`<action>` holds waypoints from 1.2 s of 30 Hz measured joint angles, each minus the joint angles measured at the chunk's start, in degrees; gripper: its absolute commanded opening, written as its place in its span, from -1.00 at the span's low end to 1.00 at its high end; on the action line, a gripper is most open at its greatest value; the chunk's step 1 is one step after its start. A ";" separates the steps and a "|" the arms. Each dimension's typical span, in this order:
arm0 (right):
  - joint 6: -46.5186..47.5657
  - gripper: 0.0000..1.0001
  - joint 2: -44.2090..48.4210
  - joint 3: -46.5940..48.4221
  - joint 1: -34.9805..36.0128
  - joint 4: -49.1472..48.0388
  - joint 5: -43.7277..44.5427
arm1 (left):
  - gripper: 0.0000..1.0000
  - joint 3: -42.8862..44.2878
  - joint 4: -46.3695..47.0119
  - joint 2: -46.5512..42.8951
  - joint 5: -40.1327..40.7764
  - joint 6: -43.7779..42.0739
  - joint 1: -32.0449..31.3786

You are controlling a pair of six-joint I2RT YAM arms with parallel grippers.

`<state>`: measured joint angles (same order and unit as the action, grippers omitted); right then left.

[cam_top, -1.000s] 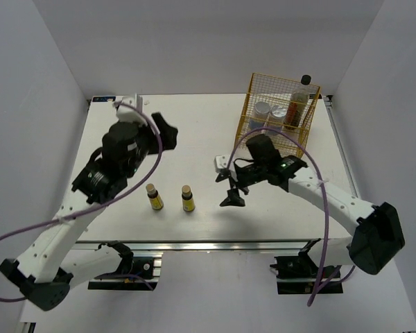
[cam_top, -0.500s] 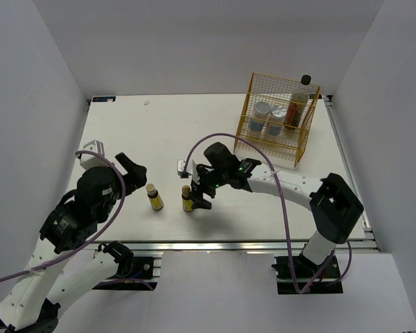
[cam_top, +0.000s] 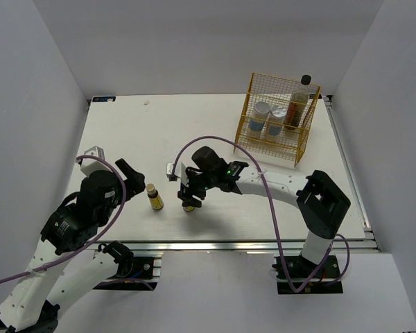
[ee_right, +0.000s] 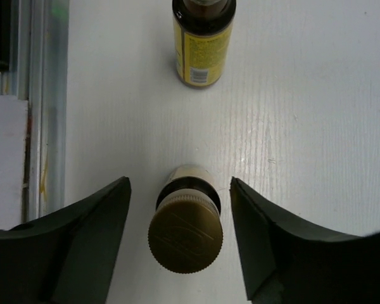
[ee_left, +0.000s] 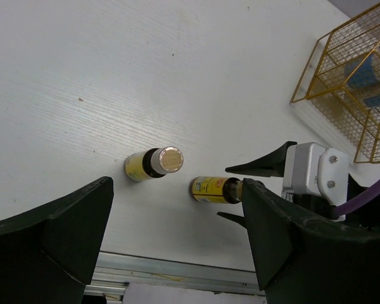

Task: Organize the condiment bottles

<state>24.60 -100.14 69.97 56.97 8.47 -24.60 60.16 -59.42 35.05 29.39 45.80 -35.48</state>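
Observation:
Two tiny brown yellow-labelled bottles stand near the table's front. The left one (cam_top: pixel 154 197) stands free, and it also shows in the left wrist view (ee_left: pixel 153 164) and in the right wrist view (ee_right: pixel 202 44). My right gripper (cam_top: pixel 189 194) is open and straddles the right one (ee_right: pixel 185 234), whose tan cap sits between the fingers without touching them. In the top view that bottle (cam_top: pixel 188 207) is mostly hidden under the gripper. My left gripper (cam_top: pixel 128 171) is open and empty, left of both bottles. Two white silver-topped cylinders (cam_top: pixel 262 116) (cam_top: pixel 279 119) and the amber black-capped bottle (cam_top: pixel 298 103) stand in the yellow wire rack (cam_top: pixel 301 149).
The rack stands at the back right of the table, and it also shows in the left wrist view (ee_left: pixel 342 69). The table's front metal rail (cam_top: pixel 215 244) runs just below the two small bottles. White walls close in the sides and back.
My right gripper moved left from mid-table and came down around the right small bottle. My left arm swung from the back left down to the front left.

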 measured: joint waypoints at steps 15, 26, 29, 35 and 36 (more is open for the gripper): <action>1.75 -0.96 0.24 0.00 -0.04 0.15 3.50 | 0.84 -4.31 3.63 2.75 -2.10 -0.04 0.00; -3.30 -1.00 10.80 4.04 -16.70 8.15 -0.39 | 0.89 -7.30 4.72 8.17 -4.44 -1.68 0.00; -4.61 -1.00 14.49 6.60 -23.89 8.87 -0.44 | 0.90 -7.32 4.98 9.35 -4.50 -2.40 0.00; -7.28 -1.00 20.39 7.85 -34.99 11.37 0.00 | 0.91 -7.32 5.57 11.13 -4.37 -4.09 0.00; -7.54 -1.00 20.57 7.85 -37.07 11.80 0.04 | 0.91 -7.32 5.68 11.41 -4.37 -4.37 0.00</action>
<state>17.06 -79.57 77.82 19.90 20.27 -24.56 52.84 -53.74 46.46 25.02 41.43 -35.48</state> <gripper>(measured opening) 0.472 0.949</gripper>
